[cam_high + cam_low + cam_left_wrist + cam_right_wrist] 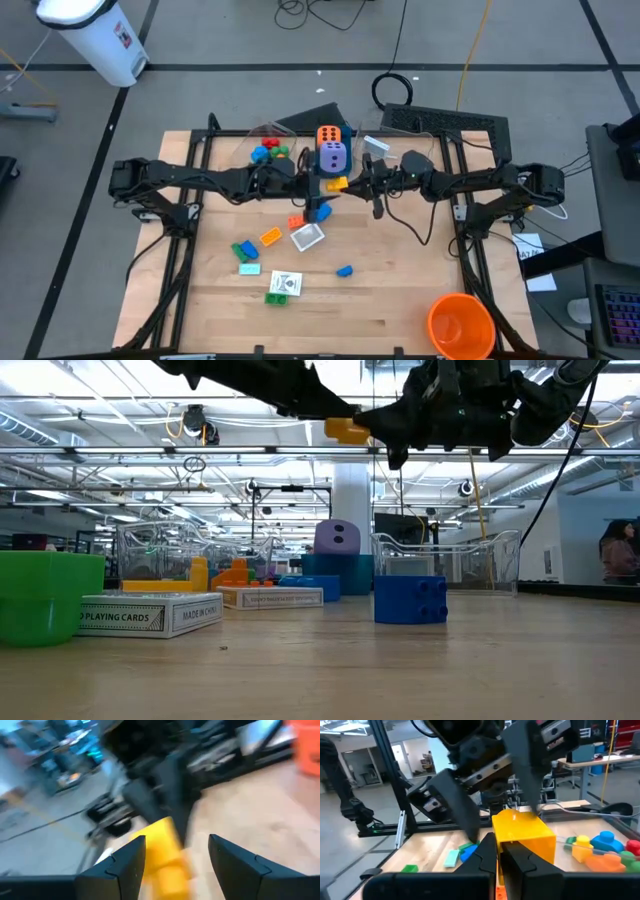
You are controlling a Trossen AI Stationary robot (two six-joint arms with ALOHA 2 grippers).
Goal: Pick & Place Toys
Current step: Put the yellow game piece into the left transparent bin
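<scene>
Above the table's middle, two dark arms meet over a yellow brick (337,184), held in the air clear of the wood. Left gripper (175,857) comes in from the left w/ fingers (127,865) spread apart either side of the brick; its left finger sits against the brick, the right one stands off it. Right gripper (498,851) comes in from the right w/ fingers pressed together on the brick's near edge.

On the tabletop (400,300), left to right: green brick (243,250) and pale teal piece (249,269) near left; white picture card (285,285) w/ a small green brick just beside it; orange brick (271,237); a second white card (307,236); lone blue brick (345,270) to the right. Far centre: orange die (329,135) and purple die (333,157), touching, beside clear tubs; more bricks, blue, green and red (266,152), in the left tub. Big orange cup (461,324) sits near right corner.
</scene>
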